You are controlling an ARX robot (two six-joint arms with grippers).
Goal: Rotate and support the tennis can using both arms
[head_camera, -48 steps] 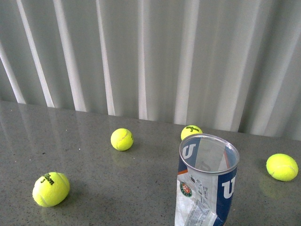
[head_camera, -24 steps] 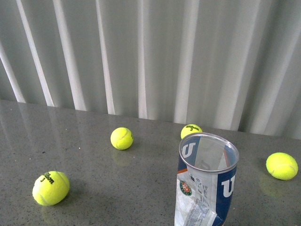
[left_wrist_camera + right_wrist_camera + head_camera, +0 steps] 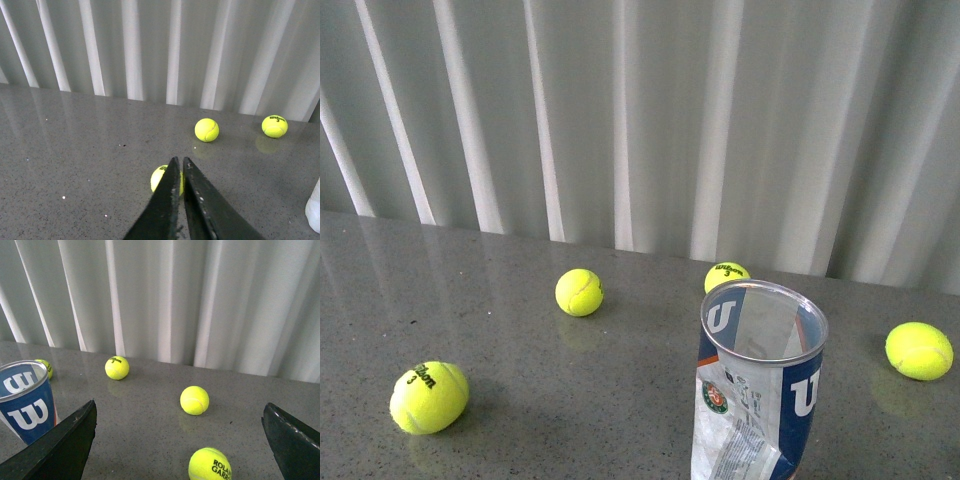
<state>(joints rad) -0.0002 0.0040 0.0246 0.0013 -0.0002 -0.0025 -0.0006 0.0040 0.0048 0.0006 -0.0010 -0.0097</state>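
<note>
The clear plastic tennis can (image 3: 760, 385) with its navy, white and orange label and metal rim is standing upright on the speckled grey desk (image 3: 520, 400), open mouth up, long axis vertical, low and right of centre in the front view. Its label is looking crumpled near the base. Neither arm is showing in the front view, so nothing is touching the can.

The right claw (image 3: 180, 440) is standing wide apart, its two flat black plates framing the right wrist view, with nothing between them but bare desk and yellow tennis balls. The can (image 3: 27, 400) is sitting just outside one plate in that view, close beside it and not inside the gap. The left claw (image 3: 179, 200) is pressed together, its tips nearly meeting and holding nothing, and it is pointing out over the desk toward a yellow ball (image 3: 165, 179) that is partly hidden behind the tips. Only a pale sliver at the edge of the left wrist view (image 3: 314, 212) may be the can, well off to the side.

By this reading the right arm is the nearer one, and the coming move turns on shifting its open claw sideways until the upright can is sitting between the plates. The left claw would need to part or come alongside as a brace.
</note>
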